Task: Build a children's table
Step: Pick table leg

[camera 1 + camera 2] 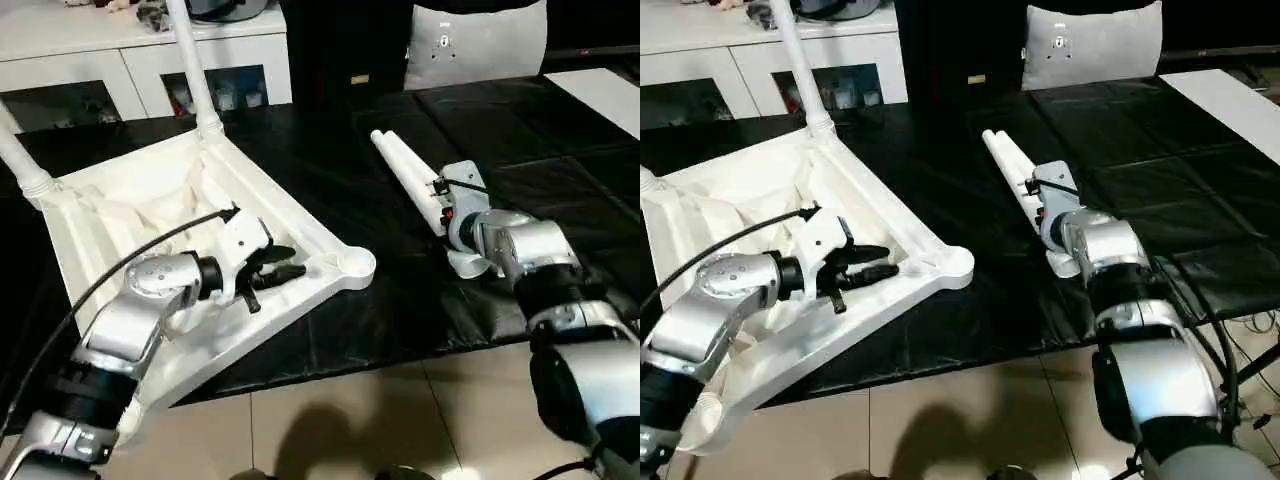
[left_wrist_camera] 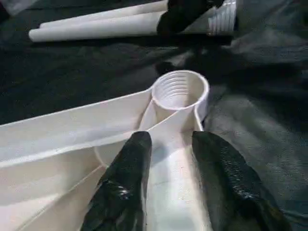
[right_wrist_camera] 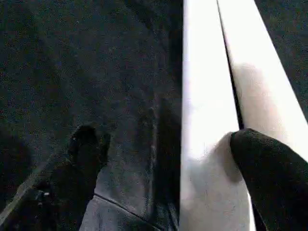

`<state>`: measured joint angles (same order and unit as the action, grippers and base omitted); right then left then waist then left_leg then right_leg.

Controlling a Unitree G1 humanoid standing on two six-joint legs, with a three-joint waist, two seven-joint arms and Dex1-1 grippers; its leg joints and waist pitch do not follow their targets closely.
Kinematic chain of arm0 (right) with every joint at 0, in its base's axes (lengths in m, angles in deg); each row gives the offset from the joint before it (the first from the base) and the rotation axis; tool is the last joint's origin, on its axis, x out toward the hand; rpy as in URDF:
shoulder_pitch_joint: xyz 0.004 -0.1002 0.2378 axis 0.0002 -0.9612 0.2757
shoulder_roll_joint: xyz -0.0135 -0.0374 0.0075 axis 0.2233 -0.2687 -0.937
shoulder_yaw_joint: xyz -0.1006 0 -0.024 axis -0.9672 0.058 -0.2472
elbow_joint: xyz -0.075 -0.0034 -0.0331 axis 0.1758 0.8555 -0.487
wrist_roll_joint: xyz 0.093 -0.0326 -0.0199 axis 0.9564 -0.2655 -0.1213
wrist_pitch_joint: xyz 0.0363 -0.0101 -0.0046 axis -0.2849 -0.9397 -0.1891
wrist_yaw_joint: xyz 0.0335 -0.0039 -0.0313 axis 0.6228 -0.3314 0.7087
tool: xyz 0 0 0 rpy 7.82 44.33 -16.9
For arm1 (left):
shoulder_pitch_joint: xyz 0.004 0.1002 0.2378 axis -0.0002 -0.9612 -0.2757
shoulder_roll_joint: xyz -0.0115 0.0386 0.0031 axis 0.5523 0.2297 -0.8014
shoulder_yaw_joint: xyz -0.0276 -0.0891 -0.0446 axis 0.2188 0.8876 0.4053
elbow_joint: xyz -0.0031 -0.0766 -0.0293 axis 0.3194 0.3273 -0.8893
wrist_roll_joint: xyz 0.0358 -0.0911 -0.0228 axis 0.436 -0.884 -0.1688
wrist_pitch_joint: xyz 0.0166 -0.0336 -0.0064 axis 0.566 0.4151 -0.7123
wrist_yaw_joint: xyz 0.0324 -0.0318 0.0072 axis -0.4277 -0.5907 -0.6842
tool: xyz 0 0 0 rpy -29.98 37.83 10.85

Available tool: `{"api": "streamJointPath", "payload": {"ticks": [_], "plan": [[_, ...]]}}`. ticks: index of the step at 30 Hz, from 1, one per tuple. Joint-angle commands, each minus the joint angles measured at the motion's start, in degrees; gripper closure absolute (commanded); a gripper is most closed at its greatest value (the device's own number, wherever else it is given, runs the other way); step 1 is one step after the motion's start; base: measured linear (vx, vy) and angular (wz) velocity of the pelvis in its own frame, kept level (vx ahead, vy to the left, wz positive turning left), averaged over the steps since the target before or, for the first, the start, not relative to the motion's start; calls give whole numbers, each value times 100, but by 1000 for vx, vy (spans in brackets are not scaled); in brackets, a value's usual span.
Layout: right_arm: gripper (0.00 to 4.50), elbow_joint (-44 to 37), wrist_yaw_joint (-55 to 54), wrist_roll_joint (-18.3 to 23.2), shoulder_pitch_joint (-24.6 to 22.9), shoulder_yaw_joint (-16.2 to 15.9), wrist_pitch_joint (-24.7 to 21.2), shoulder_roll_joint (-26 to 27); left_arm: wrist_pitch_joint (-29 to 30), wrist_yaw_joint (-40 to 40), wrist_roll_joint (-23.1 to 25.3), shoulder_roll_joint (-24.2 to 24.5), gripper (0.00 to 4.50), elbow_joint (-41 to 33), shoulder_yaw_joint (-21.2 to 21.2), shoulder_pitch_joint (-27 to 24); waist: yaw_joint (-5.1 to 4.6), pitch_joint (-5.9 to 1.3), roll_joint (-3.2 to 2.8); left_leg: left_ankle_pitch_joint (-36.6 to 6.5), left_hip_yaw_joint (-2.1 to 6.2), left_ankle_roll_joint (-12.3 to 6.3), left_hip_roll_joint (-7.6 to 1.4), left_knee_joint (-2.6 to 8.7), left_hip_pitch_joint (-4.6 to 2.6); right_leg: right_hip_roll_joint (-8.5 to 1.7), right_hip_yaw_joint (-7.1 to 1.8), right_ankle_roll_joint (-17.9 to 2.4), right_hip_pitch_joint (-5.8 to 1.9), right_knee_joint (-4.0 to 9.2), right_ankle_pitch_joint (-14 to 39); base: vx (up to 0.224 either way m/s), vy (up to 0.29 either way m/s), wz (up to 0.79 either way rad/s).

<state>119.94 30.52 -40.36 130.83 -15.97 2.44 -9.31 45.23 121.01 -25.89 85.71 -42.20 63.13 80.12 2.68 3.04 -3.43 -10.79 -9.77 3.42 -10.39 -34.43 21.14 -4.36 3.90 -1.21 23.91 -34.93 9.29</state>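
The tabletop (image 1: 150, 215) is lying upside down on the black-covered counter (image 1: 330, 170), at the left of the scene, with its ribbed underside facing up and two legs (image 1: 190, 60) already standing in the far corner sockets. The left gripper (image 1: 275, 268) is hovering over the near rim just short of the empty threaded socket (image 2: 179, 91), its fingers (image 2: 126, 185) parted a little with a rib of the tabletop lying between them, though I cannot tell whether they are pressing on it or clear of it. This moulded plastic is looking light and fairly stiff, but the thin ribs and rim are likely flexing under load, so holding it by the thick rim beside a socket seems the safer grip. Farther right, two loose legs (image 1: 410, 175) are lying side by side on the counter, touching each other, with their threaded ends toward the robot. The right gripper (image 3: 159, 159) is coming down over them with its fingers spread wide, one finger (image 3: 269, 173) resting against the nearer leg and the other on the dark cover, grasping nothing. These hollow tubes are probably light, smooth and prone to rolling or slipping, and they are tapering, so a grip across the thicker part near the threads, taking one leg alone, is looking most secure.
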Motion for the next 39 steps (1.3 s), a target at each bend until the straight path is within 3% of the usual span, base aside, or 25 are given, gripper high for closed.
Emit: {"api": "streamJointPath", "payload": {"ticks": [1,11,27,33,35,39], "plan": [[0,373,106,-123,138,-146,-140,-34,182,72,-81,87,247,-205,-47,-36,7,-390,21,-1270,35,-3,-173,363,-27,-313,-218,-1264,-344,396,1584,0,0,0],[0,1137,344,-200,420,-145,-75,-109,363,147,-57,142,172,-331,-95,-59,17,-389,41,-1264,28,-73,-178,348,-11,-312,-209,-1341,-349,387,1500,0,0,0],[156,1685,658,-18,610,130,-95,-128,547,174,-122,178,41,-501,-98,-57,64,-389,29,-1319,31,-65,-184,345,-22,-314,-204,-1324,-339,384,1585,0,0,0],[198,1668,603,164,639,401,-10,-53,546,71,-149,80,2,-475,-40,4,60,-388,27,-1326,32,-72,-185,345,-18,-313,-200,-1347,-337,383,1565,0,0,0],[214,1522,419,424,614,695,243,21,576,-228,-184,-126,0,-380,120,112,60,-397,32,-1306,30,-69,-186,340,-21,-323,-204,-1342,-343,384,1557,0,0,0],[250,928,612,1043,405,1276,1320,234,505,-859,-321,-622,0,-147,484,382,77,-427,45,-1101,31,-162,-185,327,-9,-330,-202,-1347,-355,364,1313,0,0,0]]}}
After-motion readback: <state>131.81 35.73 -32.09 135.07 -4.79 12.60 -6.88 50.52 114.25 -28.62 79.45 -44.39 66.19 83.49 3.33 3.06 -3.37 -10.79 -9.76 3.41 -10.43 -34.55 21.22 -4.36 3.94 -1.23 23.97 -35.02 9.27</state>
